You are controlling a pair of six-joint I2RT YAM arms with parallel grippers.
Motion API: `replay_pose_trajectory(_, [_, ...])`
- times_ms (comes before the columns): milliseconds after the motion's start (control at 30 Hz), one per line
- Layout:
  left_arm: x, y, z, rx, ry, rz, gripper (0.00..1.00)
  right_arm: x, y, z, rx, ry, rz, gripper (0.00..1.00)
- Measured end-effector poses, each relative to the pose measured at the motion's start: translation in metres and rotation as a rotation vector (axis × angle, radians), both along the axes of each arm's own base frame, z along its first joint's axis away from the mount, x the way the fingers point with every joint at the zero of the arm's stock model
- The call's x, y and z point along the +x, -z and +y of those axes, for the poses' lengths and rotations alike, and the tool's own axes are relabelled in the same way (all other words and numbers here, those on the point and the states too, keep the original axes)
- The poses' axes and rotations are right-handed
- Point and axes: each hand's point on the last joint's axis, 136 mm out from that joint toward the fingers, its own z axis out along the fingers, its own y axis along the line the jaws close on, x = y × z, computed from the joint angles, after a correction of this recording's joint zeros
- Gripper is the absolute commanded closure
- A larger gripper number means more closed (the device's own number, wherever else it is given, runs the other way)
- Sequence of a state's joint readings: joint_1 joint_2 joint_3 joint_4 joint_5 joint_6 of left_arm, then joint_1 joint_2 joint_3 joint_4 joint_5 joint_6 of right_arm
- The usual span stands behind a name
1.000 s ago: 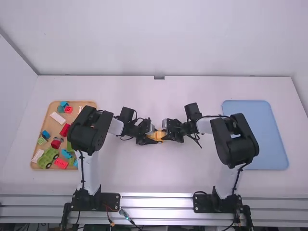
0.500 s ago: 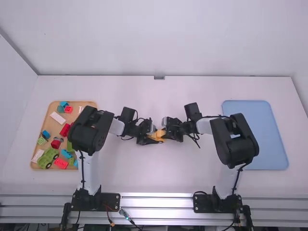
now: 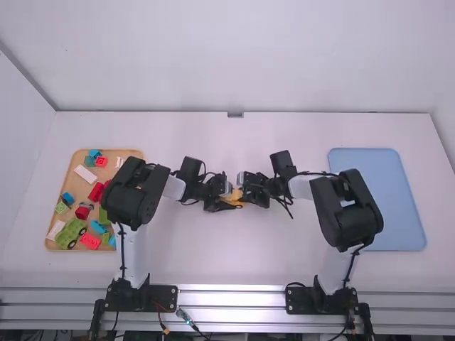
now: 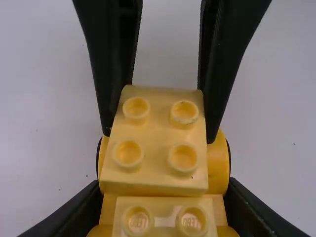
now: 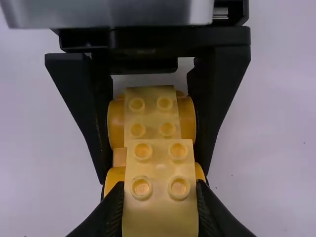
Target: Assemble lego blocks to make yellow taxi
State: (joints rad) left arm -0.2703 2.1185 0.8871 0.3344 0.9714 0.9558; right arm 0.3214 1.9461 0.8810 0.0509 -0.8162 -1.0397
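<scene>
The tabletop [image 3: 234,266] is carrying a blue tray [image 3: 387,202] at three o'clock and a tan tray [image 3: 131,152] at nine o'clock. Between the trays, the left hand [image 3: 230,201] is gripping the yellow car [image 4: 217,165] by its sides, while the right hand [image 3: 244,196] is pinching a yellow block [image 5: 160,202] at the car's three-o'clock end.
</scene>
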Motion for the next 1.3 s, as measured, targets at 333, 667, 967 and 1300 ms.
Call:
replay_pose_trajectory(333, [0.0,0.0,-0.001,-0.006,-0.011,-0.009,0.82,-0.006,0.001,-0.003,0.011,-0.001,0.017,0.74])
replay_pose_trajectory(667, [-0.01,0.001,-0.005,-0.02,0.014,-0.017,0.85,-0.014,0.001,-0.006,0.021,-0.03,0.035,0.72])
replay_pose_trajectory(967, [-0.011,0.002,-0.005,-0.019,0.015,-0.016,0.84,-0.023,0.002,0.005,0.016,-0.069,0.032,0.24])
replay_pose_trajectory(1300, [-0.011,0.001,-0.005,-0.019,0.016,-0.019,0.84,-0.027,-0.016,-0.009,0.114,-0.079,0.074,0.51])
